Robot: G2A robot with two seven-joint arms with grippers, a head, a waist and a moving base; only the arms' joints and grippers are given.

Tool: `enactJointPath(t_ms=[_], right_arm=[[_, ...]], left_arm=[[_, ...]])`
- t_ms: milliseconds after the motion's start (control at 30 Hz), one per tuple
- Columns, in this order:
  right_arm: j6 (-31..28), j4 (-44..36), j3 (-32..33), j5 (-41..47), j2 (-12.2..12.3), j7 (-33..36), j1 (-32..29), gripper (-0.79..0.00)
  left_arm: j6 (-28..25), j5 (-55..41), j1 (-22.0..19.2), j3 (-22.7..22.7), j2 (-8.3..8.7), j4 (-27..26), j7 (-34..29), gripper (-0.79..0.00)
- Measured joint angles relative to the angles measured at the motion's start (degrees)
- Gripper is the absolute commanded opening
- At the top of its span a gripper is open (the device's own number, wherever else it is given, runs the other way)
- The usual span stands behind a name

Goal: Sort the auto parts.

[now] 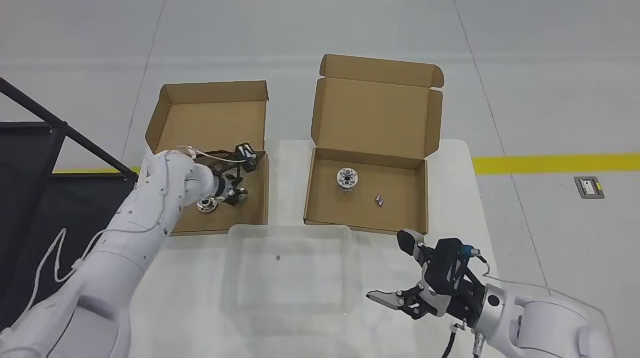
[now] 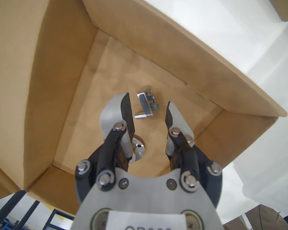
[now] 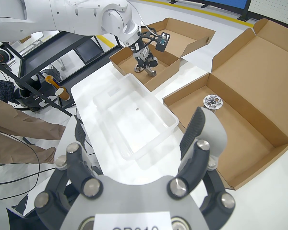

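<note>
Inside the brown cardboard box (image 1: 210, 118) left of centre, the left gripper (image 2: 147, 98) hung partly open over a silver L-shaped metal bracket (image 2: 144, 107), seemingly sorted there.

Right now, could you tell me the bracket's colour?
The bracket is silver; left wrist view.

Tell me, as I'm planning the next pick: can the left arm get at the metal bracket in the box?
Probably yes: the left tool hangs open over the bracket inside the box, nothing covering it.
</note>
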Motion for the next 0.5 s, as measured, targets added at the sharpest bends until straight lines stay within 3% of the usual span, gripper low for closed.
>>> enactJointPath(t_ms=[167,367,433,500], right_arm=[[0.0,0.0,0.0,0.0,0.0,0.0,0.0,0.0],[0.0,0.0,0.0,0.0,0.0,0.0,0.0,0.0],[0.0,0.0,0.0,0.0,0.0,0.0,0.0,0.0],[0.0,0.0,0.0,0.0,0.0,0.0,0.0,0.0]], left_arm=[[-1.94,-0.17,0.1,-2.47,1.16,-1.34,1.6,-0.394],[-4.25,-2.19,2.48,-8.02,4.37,-7.01,1.98,-0.354],[-4.94,-4.14,4.54,-10.83,5.86,-10.35,1.66,-0.283],[-4.59,-5.7,7.33,-13.81,7.45,-14.65,0.54,-0.129]])
